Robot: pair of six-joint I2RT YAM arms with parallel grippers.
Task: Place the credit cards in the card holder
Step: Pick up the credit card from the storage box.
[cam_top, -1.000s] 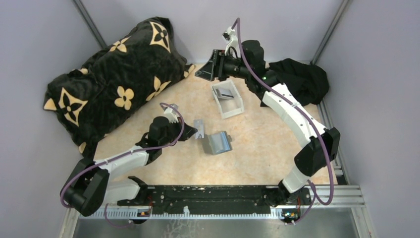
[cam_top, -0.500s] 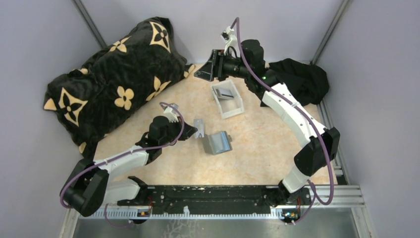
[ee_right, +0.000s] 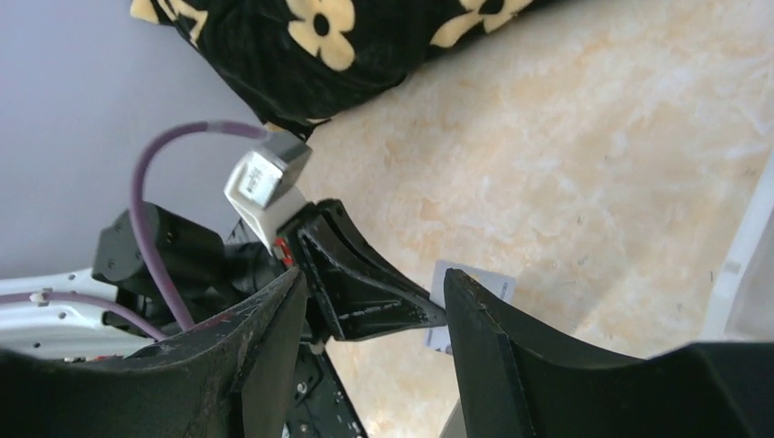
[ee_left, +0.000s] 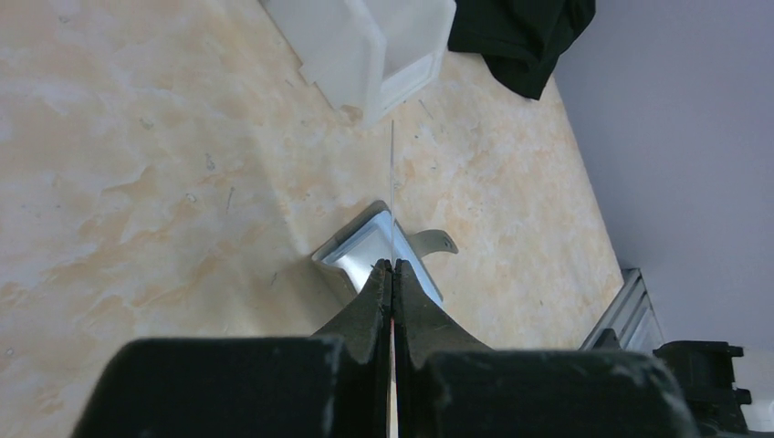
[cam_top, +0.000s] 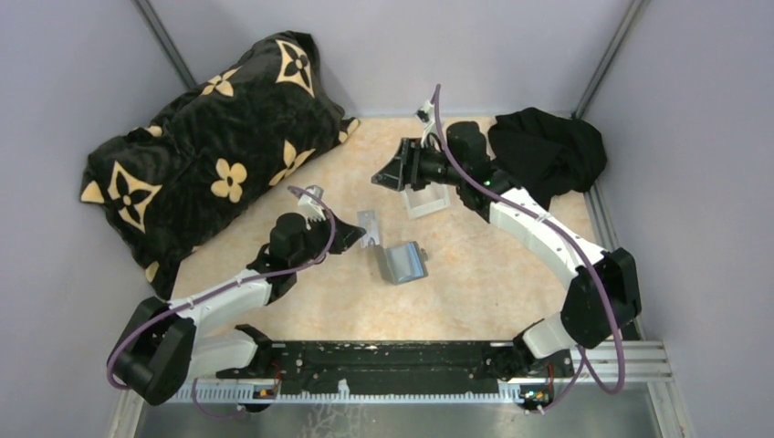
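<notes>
My left gripper (cam_top: pixel 354 237) is shut on a grey credit card (cam_top: pixel 368 224) and holds it on edge above the table, just left of the card holder (cam_top: pixel 402 263). The holder is a small grey wallet lying open on the table. In the left wrist view the card (ee_left: pixel 392 182) shows as a thin upright line rising from the fingertips (ee_left: pixel 380 283), with the holder (ee_left: pixel 360 251) behind it. My right gripper (cam_top: pixel 383 175) is open and empty, over the white tray (cam_top: pixel 427 201) and facing the left gripper. In the right wrist view the card (ee_right: pixel 491 286) shows between its open fingers (ee_right: pixel 274 310).
A black pillow with tan flowers (cam_top: pixel 219 137) fills the back left. A black cloth (cam_top: pixel 548 146) lies at the back right. The tray (ee_left: pixel 365 46) is partly covered by the right gripper, so its contents are hidden. Grey walls close in three sides.
The right arm has come down and nearer from the back wall, over the tray, toward the left gripper. The left gripper with its card has shifted slightly back and left.
</notes>
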